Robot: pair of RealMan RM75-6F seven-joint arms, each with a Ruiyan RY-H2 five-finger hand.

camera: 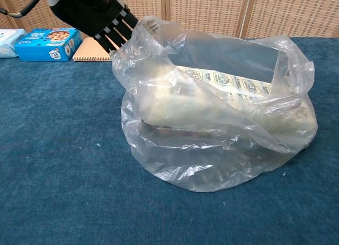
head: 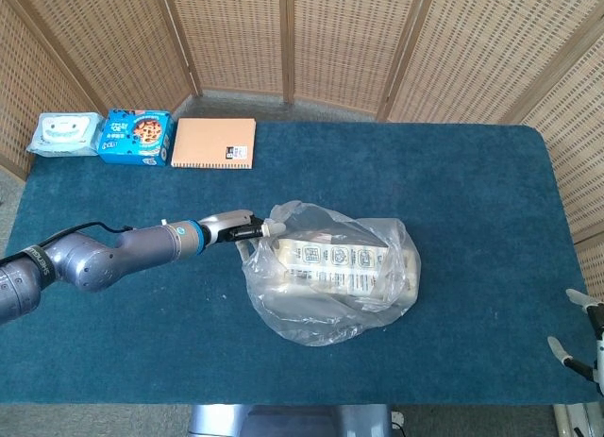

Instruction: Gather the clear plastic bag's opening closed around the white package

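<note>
The clear plastic bag (head: 321, 310) lies crumpled at the table's middle, its opening loose and gaping toward the back left. Inside it lies the white package (head: 335, 260) with printed labels, on its side. In the chest view the bag (camera: 212, 165) takes up the middle of the frame, with the package (camera: 175, 97) behind the film. My left hand (head: 241, 229) reaches the bag's left rim with its fingers stretched out; in the chest view the hand (camera: 98, 15) has its fingertips hidden behind the plastic. My right hand (head: 580, 347) hangs off the table's front right corner, fingers apart, holding nothing.
Along the back left edge of the blue table (head: 453, 173) lie a wet-wipes pack (head: 63, 133), a blue box (head: 135, 136) and an orange notebook (head: 215, 142). Wicker screens stand behind the table.
</note>
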